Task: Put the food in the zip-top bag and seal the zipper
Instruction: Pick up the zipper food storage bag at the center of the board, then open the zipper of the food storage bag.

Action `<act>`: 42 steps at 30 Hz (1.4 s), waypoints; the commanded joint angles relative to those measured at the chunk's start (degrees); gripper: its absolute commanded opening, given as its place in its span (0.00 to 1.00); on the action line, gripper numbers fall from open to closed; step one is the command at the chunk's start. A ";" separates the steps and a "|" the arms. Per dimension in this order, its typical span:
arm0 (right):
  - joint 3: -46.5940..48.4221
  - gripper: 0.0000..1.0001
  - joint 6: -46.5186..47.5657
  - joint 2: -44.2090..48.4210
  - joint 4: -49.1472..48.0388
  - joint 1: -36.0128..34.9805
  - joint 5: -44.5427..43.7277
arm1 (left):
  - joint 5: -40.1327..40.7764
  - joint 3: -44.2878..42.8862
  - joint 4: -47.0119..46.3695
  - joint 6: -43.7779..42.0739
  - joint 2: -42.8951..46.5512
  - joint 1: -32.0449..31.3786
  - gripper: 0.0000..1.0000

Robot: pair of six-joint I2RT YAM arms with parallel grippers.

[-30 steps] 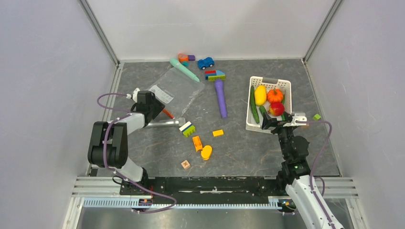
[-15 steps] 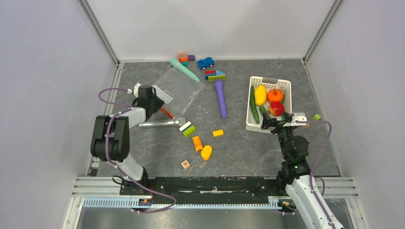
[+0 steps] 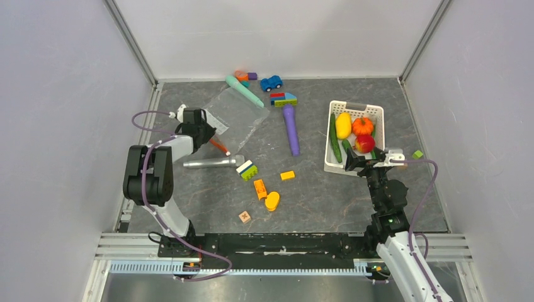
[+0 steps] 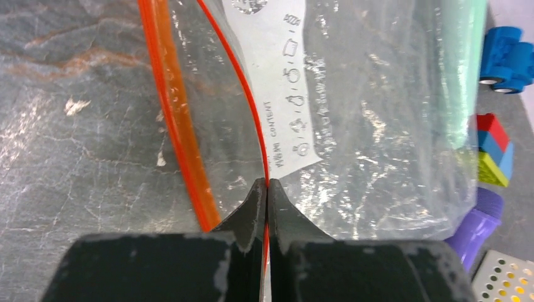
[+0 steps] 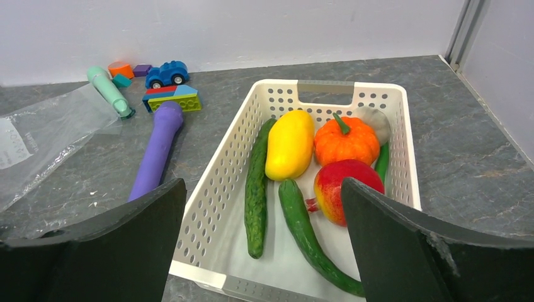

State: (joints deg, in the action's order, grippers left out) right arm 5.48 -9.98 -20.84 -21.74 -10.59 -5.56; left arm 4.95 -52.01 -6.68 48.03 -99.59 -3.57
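Glossy crinkled clear plastic zip-top bag (image 4: 378,126), matt stone-look table (image 4: 75,126), white plastic basket (image 5: 214,182), possibly metal cylinder (image 3: 211,163).

1. Left gripper (image 4: 266,186): 2 dark fingers (image 4: 249,211) pressed together, tips pinching a thin red line (image 4: 247,104) at the mouth edge of the zip-top bag (image 4: 378,126).
2. Orange zipper (image 4: 179,138) strip runs left of that line, apart from it, over the grey marbled bench (image 4: 75,126).
3. White printed label (image 4: 283,82) just beyond the fingertips.
4. Teal tool (image 4: 463,69) seen blurred through the plastic, right.
5. Right edge: blue toy car (image 4: 507,53), multicoloured block (image 4: 491,151), purple tool (image 4: 478,220), white perforated corner (image 4: 507,280).
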 commanded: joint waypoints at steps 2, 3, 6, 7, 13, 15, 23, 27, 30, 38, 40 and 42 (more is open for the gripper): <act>1.92 0.98 -0.78 -0.27 -2.02 0.13 3.84 | 0.90 -3.06 0.07 -3.18 9.31 0.25 0.02; 1.87 0.98 0.76 -1.01 -2.53 0.13 7.07 | 1.85 -3.25 1.47 -4.11 11.79 0.21 0.02; 3.37 0.98 0.01 -4.50 -3.13 0.13 15.07 | 5.70 -4.98 9.31 -7.31 20.63 -0.12 0.02; 4.28 0.98 0.07 -5.88 -3.15 0.13 18.03 | 6.48 -5.62 12.11 -8.42 23.51 -0.23 0.02; 8.60 0.98 -0.18 -16.98 -6.02 -1.80 33.24 | 11.04 -8.47 28.07 -9.13 37.72 -0.85 0.02; 8.83 0.98 -1.30 -20.14 -9.32 -5.13 31.80 | 14.16 -9.19 32.06 -8.54 41.65 -1.62 0.02; 14.92 0.98 -3.18 -32.77 -17.82 -21.92 18.90 | 13.30 -12.30 38.23 -8.03 42.02 -9.73 0.02; 16.84 0.98 -5.31 -37.71 -24.68 -27.10 17.04 | 15.38 -10.59 35.76 -5.31 37.42 -19.41 0.02; 18.77 0.98 -5.32 -40.83 -25.59 -29.84 13.06 | 10.75 -7.79 29.60 -2.01 34.29 -23.74 0.02; 22.30 0.98 -8.24 -46.44 -26.78 -34.01 3.49 | 10.47 -6.29 22.07 6.01 28.33 -31.16 0.02; 22.02 0.98 -10.17 -47.30 -27.14 -34.59 -0.77 | 10.18 -5.38 19.61 6.88 28.19 -32.44 0.02; 21.76 0.98 -12.55 -47.55 -27.70 -34.61 -5.94 | 9.50 -4.76 17.76 6.21 28.22 -33.91 0.02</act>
State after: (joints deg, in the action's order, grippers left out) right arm 25.61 -17.89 -67.64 -45.43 -44.62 -0.67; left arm 15.16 -57.60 18.90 50.74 -71.64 -35.22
